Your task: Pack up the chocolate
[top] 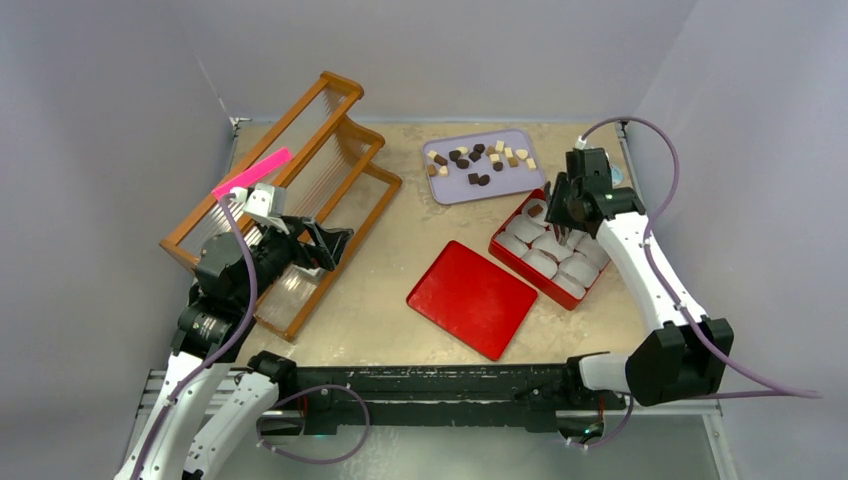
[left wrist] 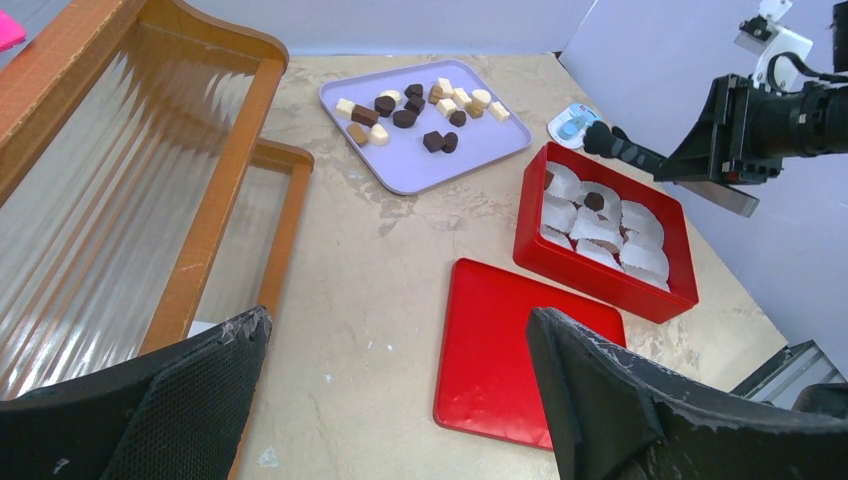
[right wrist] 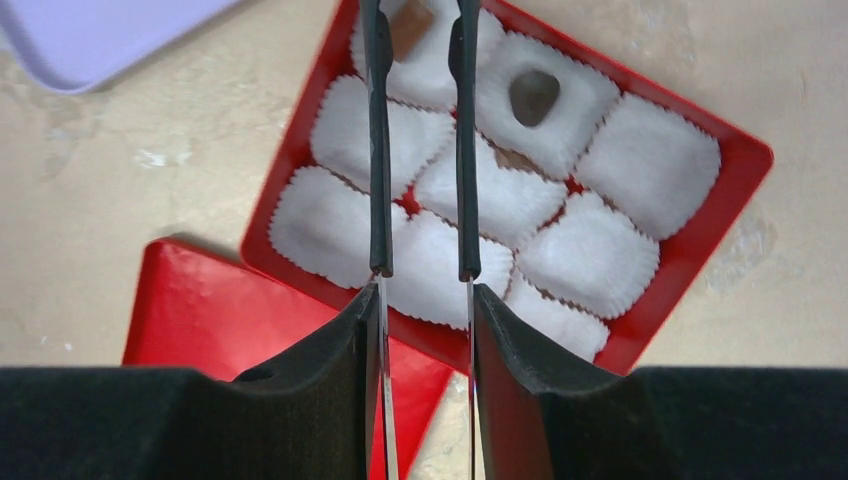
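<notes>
Red box (left wrist: 600, 285) holds nine white paper cups (right wrist: 590, 255). A dark piece (right wrist: 533, 95) and a mid-brown piece (right wrist: 410, 28) sit in two far cups. Beyond the box, the other chocolate (left wrist: 415, 110) lies on a lavender tray (left wrist: 440, 170). The right end effector (right wrist: 419, 20) hovers over the box, narrowly parted and empty. The left end effector (left wrist: 400, 330), well left of the box, gapes wide. A red lid (top: 472, 298) lies flat on the tabletop (top: 370, 320) just beside the box.

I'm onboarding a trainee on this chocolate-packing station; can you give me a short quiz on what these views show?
1. True or false: the red lid is closed on the red box.
2. Where do most chocolates lie? A) purple tray B) red box C) red lid
3. Which gripper hovers over the box?
Key: 1 false, it lies flat beside the box; 2 A; 3 the right gripper.
</notes>
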Robot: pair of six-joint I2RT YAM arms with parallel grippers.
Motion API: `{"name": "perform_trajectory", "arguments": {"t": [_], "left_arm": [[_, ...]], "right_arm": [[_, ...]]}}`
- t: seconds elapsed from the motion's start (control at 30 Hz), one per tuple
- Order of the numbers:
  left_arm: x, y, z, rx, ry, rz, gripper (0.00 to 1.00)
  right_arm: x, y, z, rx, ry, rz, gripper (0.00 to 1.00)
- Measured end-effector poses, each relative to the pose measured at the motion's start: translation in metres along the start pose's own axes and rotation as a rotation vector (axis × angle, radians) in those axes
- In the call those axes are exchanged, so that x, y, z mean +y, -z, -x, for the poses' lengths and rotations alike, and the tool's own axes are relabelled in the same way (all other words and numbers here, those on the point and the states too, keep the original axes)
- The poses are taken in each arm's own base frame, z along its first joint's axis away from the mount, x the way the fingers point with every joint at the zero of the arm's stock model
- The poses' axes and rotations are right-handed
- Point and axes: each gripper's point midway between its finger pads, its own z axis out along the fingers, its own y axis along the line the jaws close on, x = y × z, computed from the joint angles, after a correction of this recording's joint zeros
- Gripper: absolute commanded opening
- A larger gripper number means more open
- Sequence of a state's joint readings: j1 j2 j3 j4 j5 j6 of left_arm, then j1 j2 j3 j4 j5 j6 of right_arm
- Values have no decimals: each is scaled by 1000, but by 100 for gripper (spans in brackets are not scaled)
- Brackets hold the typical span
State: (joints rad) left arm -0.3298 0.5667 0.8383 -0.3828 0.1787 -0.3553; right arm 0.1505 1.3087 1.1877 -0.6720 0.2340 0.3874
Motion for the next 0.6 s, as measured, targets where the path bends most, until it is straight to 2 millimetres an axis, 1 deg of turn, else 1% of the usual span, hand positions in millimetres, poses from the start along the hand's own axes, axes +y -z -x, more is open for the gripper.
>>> {"name": "perform_trajectory", "arguments": {"t": [0.07, 0.17, 0.27, 0.3, 0.37, 0.6], "left_arm": [[0, 0, 0, 0, 0, 0, 98], [0, 0, 0, 0, 0, 0, 98], [0, 0, 0, 0, 0, 0, 98], [0, 0, 0, -1, 0, 0, 98], [0, 0, 0, -1, 0, 0, 98], [0, 0, 0, -1, 0, 0, 98]], "right_arm": [[8, 4, 8, -19, 26, 42, 38], [23, 6, 29, -72, 64, 105, 39], [33, 2, 49, -113, 101, 123, 39], [38, -4, 58, -128, 120, 124, 39], [41, -14, 64, -133, 140, 122, 40], [46, -61, 79, -96, 250, 64, 42]]}}
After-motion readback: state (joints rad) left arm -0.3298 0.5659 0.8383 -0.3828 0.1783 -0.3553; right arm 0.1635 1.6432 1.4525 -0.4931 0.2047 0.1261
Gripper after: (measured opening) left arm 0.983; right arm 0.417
